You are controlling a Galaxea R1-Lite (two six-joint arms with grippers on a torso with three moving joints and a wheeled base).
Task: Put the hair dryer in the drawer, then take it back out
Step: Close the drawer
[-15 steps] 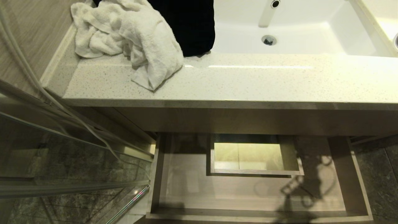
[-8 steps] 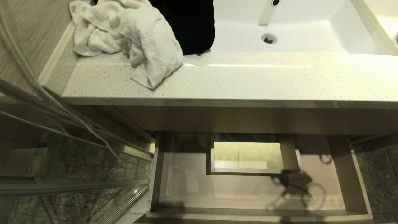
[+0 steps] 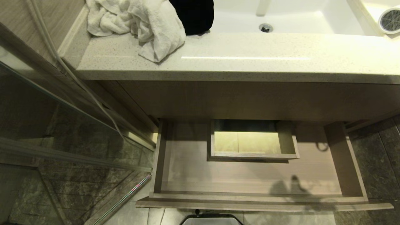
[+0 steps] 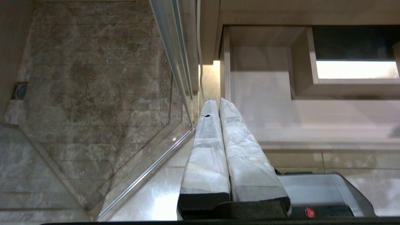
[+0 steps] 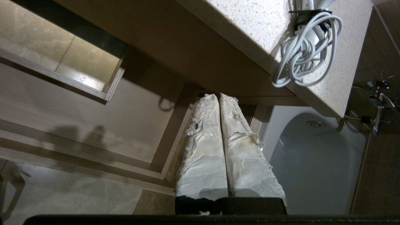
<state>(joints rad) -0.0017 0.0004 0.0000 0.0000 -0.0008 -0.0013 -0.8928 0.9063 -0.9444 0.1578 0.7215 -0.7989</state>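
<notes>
Right end effector (image 5: 218, 97): wrapped fingers pressed together, holding nothing, hanging over the drawer's right side wall.
Left end effector (image 4: 217, 100): fingers closed, empty, poised over the drawer's left front corner.
Drawer (image 3: 345, 159): pulled out below both end effectors, empty, with a boxed cut-out (image 3: 253, 154) at the back.
Hair dryer (image 3: 390, 20): up on the worktop (image 3: 250, 62) past the right end effector, its bundled cord (image 5: 301, 51) at the worktop edge.
Towel (image 3: 140, 22): crumpled on the worktop's far left.
</notes>
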